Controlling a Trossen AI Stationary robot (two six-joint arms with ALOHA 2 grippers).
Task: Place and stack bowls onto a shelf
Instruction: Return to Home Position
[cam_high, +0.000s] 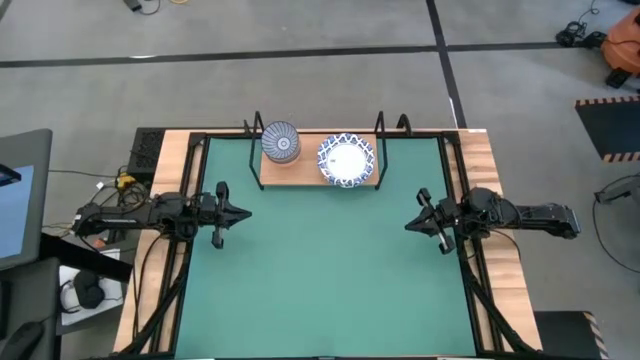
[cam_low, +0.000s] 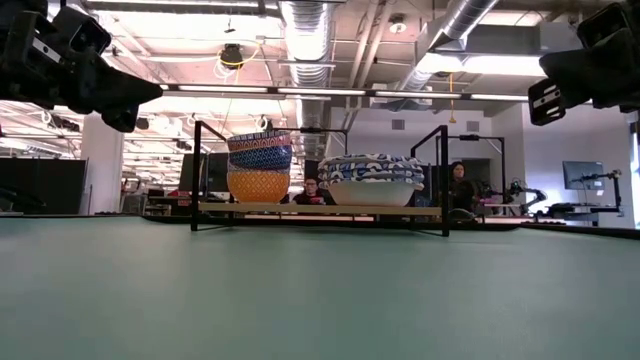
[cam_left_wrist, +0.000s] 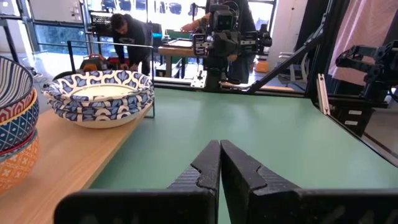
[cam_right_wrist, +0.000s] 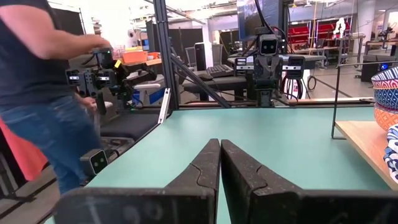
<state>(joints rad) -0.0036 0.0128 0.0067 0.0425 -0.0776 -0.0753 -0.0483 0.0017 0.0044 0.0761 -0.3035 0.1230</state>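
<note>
On the shelf (cam_high: 318, 183), a light-wood board in a black frame at the mat's far edge, stand two stacks. The smaller patterned bowls (cam_high: 281, 143) (cam_low: 259, 169) are piled on its left part, grey-blue on top. The wider white bowls with blue lattice rims (cam_high: 346, 160) (cam_low: 371, 180) (cam_left_wrist: 99, 96) are nested on its right part. My left gripper (cam_high: 245, 212) (cam_left_wrist: 220, 163) hovers shut above the mat's left side. My right gripper (cam_high: 408, 225) (cam_right_wrist: 220, 163) hovers shut above the right side. Both are well clear of the shelf.
The green mat (cam_high: 325, 270) lies between the two arms with nothing on it. Black frame posts (cam_low: 195, 175) rise at the shelf's corners. A person (cam_right_wrist: 43, 87) stands beyond the table's left side, and others sit in the room behind.
</note>
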